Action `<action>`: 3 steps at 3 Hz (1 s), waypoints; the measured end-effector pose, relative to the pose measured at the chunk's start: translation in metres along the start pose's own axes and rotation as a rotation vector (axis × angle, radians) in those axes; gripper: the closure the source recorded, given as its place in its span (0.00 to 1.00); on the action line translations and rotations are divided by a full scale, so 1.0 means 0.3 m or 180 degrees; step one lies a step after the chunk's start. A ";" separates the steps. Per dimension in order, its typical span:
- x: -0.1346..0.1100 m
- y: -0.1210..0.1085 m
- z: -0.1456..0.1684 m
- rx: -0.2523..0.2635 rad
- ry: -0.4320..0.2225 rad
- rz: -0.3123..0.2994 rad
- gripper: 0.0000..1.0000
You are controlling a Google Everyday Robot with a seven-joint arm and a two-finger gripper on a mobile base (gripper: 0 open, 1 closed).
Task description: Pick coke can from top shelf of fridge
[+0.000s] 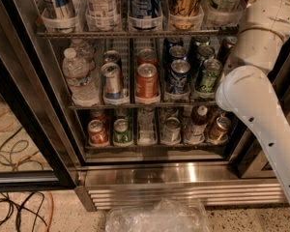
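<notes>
The fridge [183,175] stands open in front of me, its wire racks full of drinks. Along the top of the view runs the top shelf [135,33], with large cans standing in clear plastic holders [102,21]; only their lower halves show. Part of a red coke can shows at the top right. My white arm [261,57] rises along the right side of the fridge and leaves the view at the top right. The gripper is out of view beyond that edge.
The middle rack holds water bottles [79,79], an orange-red can [146,81] and dark cans. Small cans and a bottle fill the bottom rack [150,141]. The black door frame [24,105] stands at left. A crumpled plastic bag [157,216] and cables [19,207] lie on the floor.
</notes>
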State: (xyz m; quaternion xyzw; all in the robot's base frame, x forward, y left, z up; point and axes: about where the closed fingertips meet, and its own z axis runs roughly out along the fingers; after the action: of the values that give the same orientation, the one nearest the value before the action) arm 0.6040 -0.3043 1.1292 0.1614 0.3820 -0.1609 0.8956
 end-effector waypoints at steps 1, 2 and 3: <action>-0.012 -0.017 -0.035 0.0028 -0.0273 0.0071 1.00; -0.026 -0.029 -0.101 -0.0076 -0.0511 0.0042 1.00; -0.026 -0.029 -0.101 -0.0076 -0.0511 0.0042 1.00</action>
State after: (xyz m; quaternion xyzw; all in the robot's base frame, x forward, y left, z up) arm 0.5762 -0.2984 1.1136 0.1398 0.3098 -0.1628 0.9263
